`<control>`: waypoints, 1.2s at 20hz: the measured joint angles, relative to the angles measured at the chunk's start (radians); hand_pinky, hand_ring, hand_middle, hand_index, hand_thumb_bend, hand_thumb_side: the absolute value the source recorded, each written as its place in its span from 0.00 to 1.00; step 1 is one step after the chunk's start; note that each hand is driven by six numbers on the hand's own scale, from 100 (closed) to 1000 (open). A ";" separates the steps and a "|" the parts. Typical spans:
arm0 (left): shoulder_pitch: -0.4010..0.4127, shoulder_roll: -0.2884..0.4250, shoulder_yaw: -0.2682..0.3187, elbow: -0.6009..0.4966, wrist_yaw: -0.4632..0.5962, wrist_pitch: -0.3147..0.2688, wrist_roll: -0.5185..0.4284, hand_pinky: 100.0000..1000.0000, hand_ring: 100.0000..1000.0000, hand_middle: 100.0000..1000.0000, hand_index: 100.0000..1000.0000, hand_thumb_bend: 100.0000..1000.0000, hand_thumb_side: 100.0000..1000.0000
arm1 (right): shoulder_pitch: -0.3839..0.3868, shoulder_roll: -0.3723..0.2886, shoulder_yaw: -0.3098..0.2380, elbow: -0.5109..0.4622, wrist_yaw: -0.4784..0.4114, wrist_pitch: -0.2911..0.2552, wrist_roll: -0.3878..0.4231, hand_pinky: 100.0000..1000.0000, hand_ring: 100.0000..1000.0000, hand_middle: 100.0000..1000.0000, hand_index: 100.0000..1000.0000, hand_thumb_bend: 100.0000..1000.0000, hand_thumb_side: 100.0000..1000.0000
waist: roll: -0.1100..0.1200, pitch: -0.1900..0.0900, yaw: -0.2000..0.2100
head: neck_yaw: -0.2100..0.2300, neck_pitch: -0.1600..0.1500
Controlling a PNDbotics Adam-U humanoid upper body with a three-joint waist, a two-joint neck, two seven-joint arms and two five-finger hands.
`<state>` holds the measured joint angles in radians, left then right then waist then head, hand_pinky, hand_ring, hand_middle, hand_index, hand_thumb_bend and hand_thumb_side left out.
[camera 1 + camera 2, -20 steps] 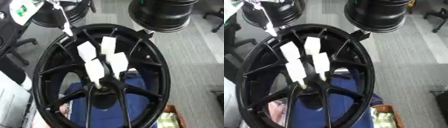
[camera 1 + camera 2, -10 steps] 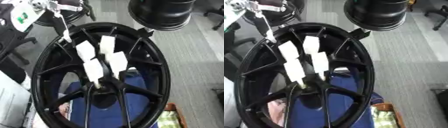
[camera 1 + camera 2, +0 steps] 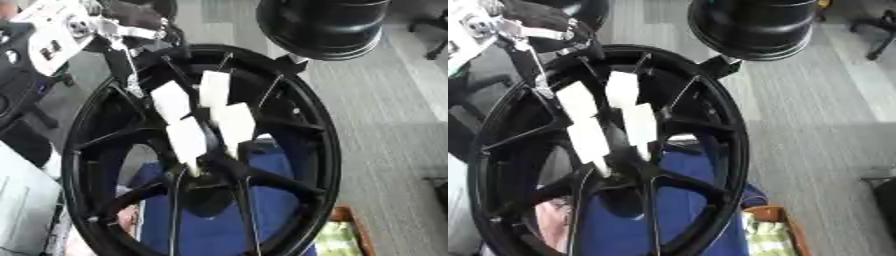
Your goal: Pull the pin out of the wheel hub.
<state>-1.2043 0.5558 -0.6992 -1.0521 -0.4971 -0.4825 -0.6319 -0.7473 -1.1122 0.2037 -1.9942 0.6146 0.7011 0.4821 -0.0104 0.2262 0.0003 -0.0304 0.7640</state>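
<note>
One hand (image 3: 114, 22) works at the wheel hub (image 3: 206, 150), up at its upper left rim, fingers wide open. Judging from that, draw the pin straight along its own line, without levering against the spokes.

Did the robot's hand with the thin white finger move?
Yes. The left hand with its thin white finger slid right and down, toward the big black wheel's rim.
</note>
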 measured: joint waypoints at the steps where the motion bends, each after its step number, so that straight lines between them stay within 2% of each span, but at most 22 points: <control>1: 0.001 0.002 -0.004 -0.004 0.008 0.000 0.000 0.80 0.82 0.77 0.86 0.70 0.18 | 0.000 0.000 0.000 0.000 0.000 0.001 -0.001 0.88 0.87 0.81 0.86 0.00 0.02 | 0.000 0.000 0.000 | 0.000 0.000; 13: 0.026 0.053 -0.067 -0.144 0.120 0.037 -0.037 0.76 0.78 0.73 0.84 0.61 0.23 | 0.009 0.007 0.001 0.000 0.015 0.002 -0.002 0.88 0.87 0.81 0.87 0.00 0.02 | 0.001 0.000 0.002 | 0.000 0.000; 24: 0.045 0.095 -0.093 -0.224 0.191 0.092 -0.092 0.73 0.74 0.68 0.81 0.55 0.29 | 0.019 0.008 0.001 0.000 0.017 0.003 -0.008 0.88 0.87 0.81 0.87 0.00 0.01 | 0.003 0.000 0.002 | -0.003 -0.001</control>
<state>-1.1589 0.6503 -0.7918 -1.2760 -0.3066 -0.3900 -0.7244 -0.7286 -1.1047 0.2045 -1.9942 0.6321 0.7037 0.4743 -0.0079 0.2262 0.0019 -0.0330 0.7626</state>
